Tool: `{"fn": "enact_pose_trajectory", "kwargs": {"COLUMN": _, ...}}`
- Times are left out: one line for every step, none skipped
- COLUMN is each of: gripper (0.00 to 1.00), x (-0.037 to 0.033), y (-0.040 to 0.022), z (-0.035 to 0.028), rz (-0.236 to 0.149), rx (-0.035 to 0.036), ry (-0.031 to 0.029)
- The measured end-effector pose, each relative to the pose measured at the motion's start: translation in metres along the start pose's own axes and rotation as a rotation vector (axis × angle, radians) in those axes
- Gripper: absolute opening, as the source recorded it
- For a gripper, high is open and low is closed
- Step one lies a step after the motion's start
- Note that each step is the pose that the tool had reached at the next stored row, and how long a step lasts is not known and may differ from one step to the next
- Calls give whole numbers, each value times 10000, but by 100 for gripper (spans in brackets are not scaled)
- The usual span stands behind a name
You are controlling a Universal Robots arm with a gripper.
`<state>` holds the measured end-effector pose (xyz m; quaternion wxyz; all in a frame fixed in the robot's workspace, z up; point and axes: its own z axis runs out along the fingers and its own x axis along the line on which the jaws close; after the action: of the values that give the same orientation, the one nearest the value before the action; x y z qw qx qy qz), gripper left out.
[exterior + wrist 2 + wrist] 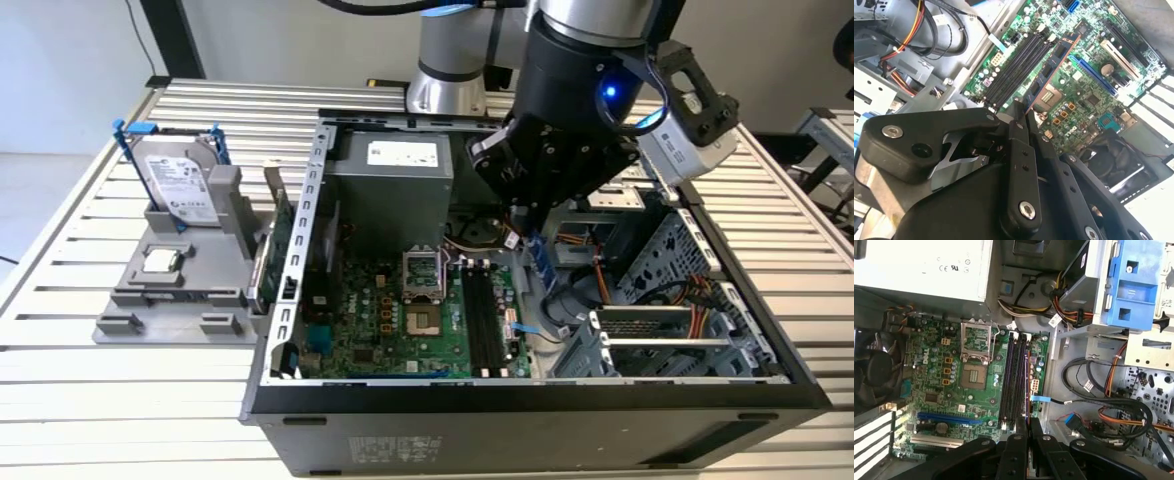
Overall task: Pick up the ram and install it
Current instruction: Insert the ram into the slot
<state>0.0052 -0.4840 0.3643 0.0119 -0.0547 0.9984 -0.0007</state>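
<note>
Clamping ram [1052,71] edge-on in closed claw [1021,109] | poised by black slots [1013,380] | drive cage [1074,335] close alongside

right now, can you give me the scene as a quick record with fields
claw: shut on the ram
ram: held edge-on over the motherboard, close to the memory slots, not seated
memory slots: black, all look empty
computer case: open, lying on the slatted table
hard drive: upright on a grey stand, exterior view's left of the case
</note>
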Motion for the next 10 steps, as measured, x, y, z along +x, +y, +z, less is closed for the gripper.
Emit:
{"fn": "enact_pose_trajectory", "kwargs": {"gripper": 0, "x": 0, "y": 0, "z": 18, "rz": -1, "rx": 0, "ry": 0}}
{"fn": "enact_pose_trajectory", "kwargs": {"gripper": 0, "x": 1, "y": 0, "z": 37, "rz": 0, "rx": 0, "ry": 0}}
{"fn": "enact_pose_trajectory", "kwargs": {"gripper": 0, "x": 1, "y": 0, "z": 55, "rz": 0, "rx": 1, "ry": 0}}
{"fn": "enact_pose_trajectory", "kwargs": {"gripper": 0, "x": 1, "y": 0, "z": 73, "rz": 4, "rx": 0, "ry": 1}}
{"fn": "enact_pose_trajectory", "kwargs": {"gripper": 0, "x": 1, "y": 0, "z": 91, "rz": 27, "rx": 0, "ry": 6}}
{"fn": "enact_pose_trajectory", "kwargs": {"gripper": 0, "x": 0, "y": 0, "z": 111, "rz": 111, "rx": 2, "ry": 8}}
{"fn": "enact_pose_trajectory", "kwargs": {"gripper": 0, "x": 0, "y": 0, "z": 128, "rz": 221, "rx": 5, "ry": 8}}
{"fn": "enact_pose_trajectory", "kwargs": {"gripper": 0, "x": 0, "y": 0, "z": 145, "rz": 342, "rx": 8, "ry": 9}}
{"fn": "enact_pose_trajectory", "kwargs": {"gripper": 0, "x": 1, "y": 0, "z": 164, "rz": 513, "rx": 11, "ry": 9}}
{"fn": "enact_pose_trajectory", "kwargs": {"gripper": 0, "x": 1, "y": 0, "z": 182, "rz": 692, "rx": 15, "ry": 9}}
